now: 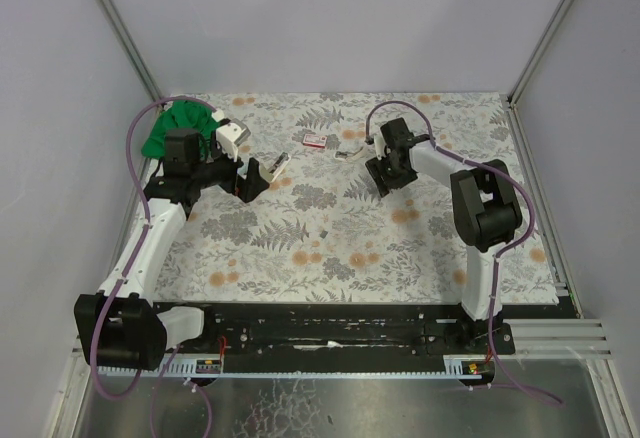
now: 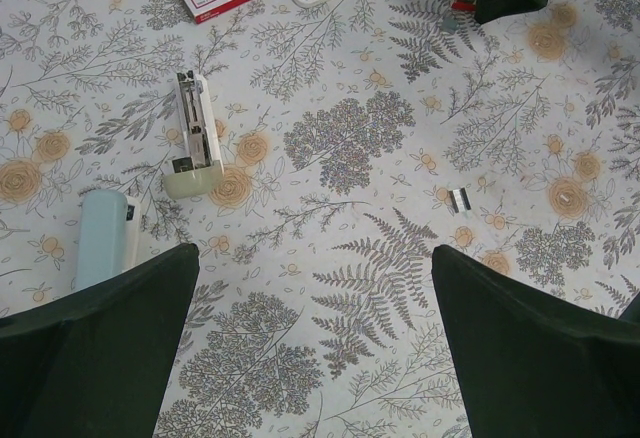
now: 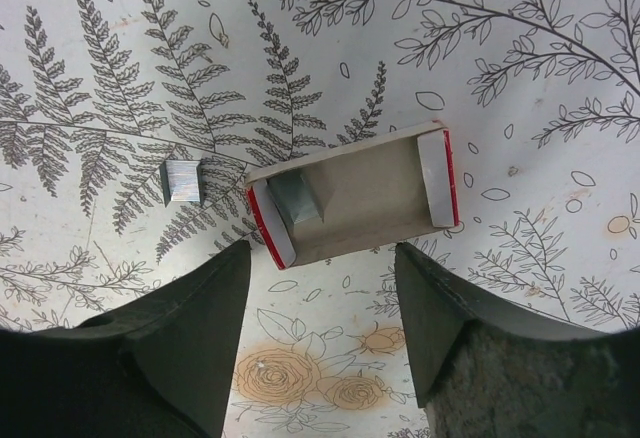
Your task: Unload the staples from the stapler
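Right wrist view: the right gripper (image 3: 320, 258) hangs with jaws partly apart and empty, just above a small red-edged tray (image 3: 380, 193). Loose staples (image 3: 182, 180) lie on the cloth (image 3: 500, 58) just left of it. The left gripper (image 2: 315, 258) stands wide open and empty, with the opened stapler (image 2: 192, 138) ahead and slightly left of it. The stapler looks emptied already. Next probably comes a fine, low pinch on the loose strip.

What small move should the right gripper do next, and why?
Probably close the right gripper: its jaws stand open and empty over the small red-edged cardboard tray, where a short silvery-grey staple strip already lies.
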Tool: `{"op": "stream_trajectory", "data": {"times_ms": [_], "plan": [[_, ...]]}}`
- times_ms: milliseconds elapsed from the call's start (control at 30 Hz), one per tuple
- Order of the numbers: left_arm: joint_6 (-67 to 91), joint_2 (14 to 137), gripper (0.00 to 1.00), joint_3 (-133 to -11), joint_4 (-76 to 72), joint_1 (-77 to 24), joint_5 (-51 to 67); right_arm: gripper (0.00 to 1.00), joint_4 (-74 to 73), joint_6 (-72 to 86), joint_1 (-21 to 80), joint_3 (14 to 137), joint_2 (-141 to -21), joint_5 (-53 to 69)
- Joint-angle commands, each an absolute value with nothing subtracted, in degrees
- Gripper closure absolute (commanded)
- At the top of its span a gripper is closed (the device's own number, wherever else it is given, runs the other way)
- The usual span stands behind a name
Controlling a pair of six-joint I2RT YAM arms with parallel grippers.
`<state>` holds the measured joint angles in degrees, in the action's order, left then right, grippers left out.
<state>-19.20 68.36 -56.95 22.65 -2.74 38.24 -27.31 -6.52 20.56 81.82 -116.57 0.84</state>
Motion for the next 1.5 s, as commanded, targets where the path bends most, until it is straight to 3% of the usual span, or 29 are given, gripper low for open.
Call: {"op": "stream_trajectory", "data": {"times_ms": [0, 367, 1467], "plan": [[-18.7, 68.0, 0.0, -56.5, 19.6, -2.2, 39.2, 0.33, -27.8, -7.9, 20.3, 84.3, -115.8, 2.7], [-18.6, 68.5, 0.0, -56.6, 19.5, -2.2, 39.4, 0.32, -28.7, -6.7, 20.6, 85.7, -109.6, 6.7], [-18.6, 68.3, 0.0, -56.5, 19.5, -1.9, 39.1, 0.49, -25.0, -0.6, 27.2, 84.7, -117.1, 3.9]]}}
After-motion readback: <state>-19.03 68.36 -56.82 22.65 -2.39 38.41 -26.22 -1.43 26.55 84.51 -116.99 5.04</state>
